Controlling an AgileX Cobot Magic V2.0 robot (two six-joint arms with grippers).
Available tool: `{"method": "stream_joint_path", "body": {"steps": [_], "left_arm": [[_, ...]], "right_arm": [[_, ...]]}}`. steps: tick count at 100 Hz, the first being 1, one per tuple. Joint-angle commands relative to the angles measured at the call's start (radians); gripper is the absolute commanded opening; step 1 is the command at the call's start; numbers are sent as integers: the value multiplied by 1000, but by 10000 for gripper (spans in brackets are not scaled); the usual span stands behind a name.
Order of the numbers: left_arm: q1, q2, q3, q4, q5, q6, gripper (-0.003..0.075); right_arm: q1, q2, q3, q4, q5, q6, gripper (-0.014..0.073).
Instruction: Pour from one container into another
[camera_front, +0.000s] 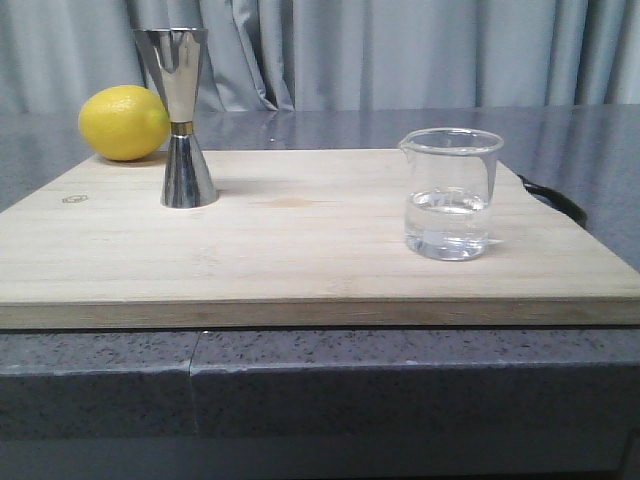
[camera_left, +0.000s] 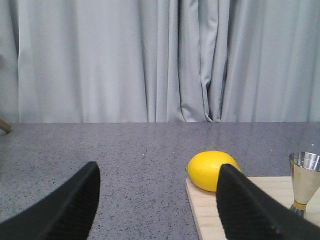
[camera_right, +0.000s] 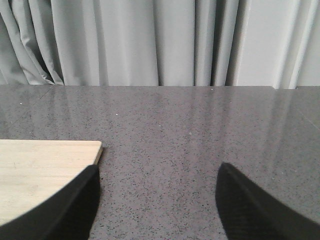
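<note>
Overall, the speckled grey stone worktop (camera_front: 600, 130) carried a pale rectangular wooden board (camera_front: 300, 250), and every item of the task stood on or beside that board. On the board's left rear stood the shiny steel hourglass-shaped jigger (camera_front: 182, 120) with a thin gold band at its waist, upright and narrow-footed. Just behind it, at the board's rear left corner, lay a yellow lemon (camera_front: 123, 122). The small clear glass beaker (camera_front: 450, 195) stood upright on the board's right side, well apart from the jigger, holding clear liquid to nearly half of its height.

The left pincer (camera_left: 157, 200) stood spread wide and empty over the worktop, left of the board. The right pincer (camera_right: 157, 200) was likewise parted and empty, off the board's right edge.

Risks judged from this layout:
- The jigger's tall form and small base made it liable to topple if nudged.
- Its narrow mouth left little margin; a fast tilt would likely spill onto the board.
- Smooth glass could slip in the pincer if gripped lightly.
- The lemon might roll if knocked.
</note>
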Motion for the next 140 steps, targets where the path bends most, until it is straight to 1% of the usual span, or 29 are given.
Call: {"method": "stream_joint_path", "body": {"steps": [1,24,32,61,66,86,95,101,109,114,122,132,140], "left_arm": [[2,19,-38,2,-73,-10,501],[2,19,-38,2,-73,-10,501],[2,19,-38,2,-92,-10,491],[2,19,-36,-2,-74,-10,492],[2,19,-45,-10,-52,-10,492],[2,44,-155,-15,176,-10,492],[2,96,-206,-15,288,-10,494],[2,135,-234,-16,334,-10,494],[2,192,-266,-28,387,-10,494],[2,227,-277,-54,402,20,494],[2,287,-281,-150,404,132,494],[2,364,-281,-303,408,267,494],[2,431,-284,-350,408,322,494]], "right_arm": [[-6,23,-35,-12,-89,-5,482],[-6,23,-35,-9,-89,-5,482],[-6,23,-35,-8,-89,-5,482],[-6,23,-37,-4,-88,-5,482],[-6,26,-47,-4,-80,-5,482],[-6,68,-149,14,54,-5,482],[-6,114,-202,14,134,-5,483],[-6,146,-229,15,178,-5,489],[-6,179,-254,19,212,-5,524],[-6,193,-262,29,231,-5,552],[-6,208,-266,44,247,-5,589],[-6,214,-266,64,249,-5,593],[-6,214,-266,64,244,-5,593]]}}
